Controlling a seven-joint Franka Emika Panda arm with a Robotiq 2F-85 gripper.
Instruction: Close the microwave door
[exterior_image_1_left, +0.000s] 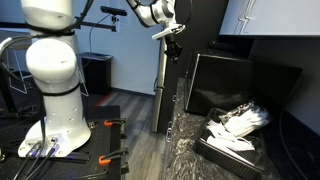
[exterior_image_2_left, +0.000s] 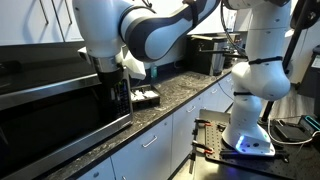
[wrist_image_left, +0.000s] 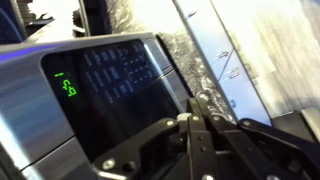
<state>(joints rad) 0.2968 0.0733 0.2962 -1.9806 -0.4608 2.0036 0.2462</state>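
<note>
At the front of the microwave, the control panel (wrist_image_left: 100, 110) fills the wrist view as a dark glossy face with a green display (wrist_image_left: 68, 88) near its upper left. In an exterior view the door's face (exterior_image_2_left: 60, 120) runs long and level, away from the arm; in an exterior view a narrow upright panel (exterior_image_1_left: 165, 95) is probably the control panel. The door looks shut.

The fingers (wrist_image_left: 188, 120) are drawn narrow, tips nearly together, and hold nothing. They hover in front of the microwave, clear of the panel, at the end farthest from where the face recedes. The panel lies off to the side of the fingertips, which point mostly down, and the door stretches sideways from them toward the hinge side.

My judgement is that the coming move takes the gripper away from the microwave, and it opens.

Past the microwave's edge lies the granite tabletop (wrist_image_left: 185, 50), then white cabinet fronts (wrist_image_left: 260, 50) below it. A black tray (exterior_image_2_left: 147, 98) sits on the tabletop near the microwave, clear of the door.
</note>
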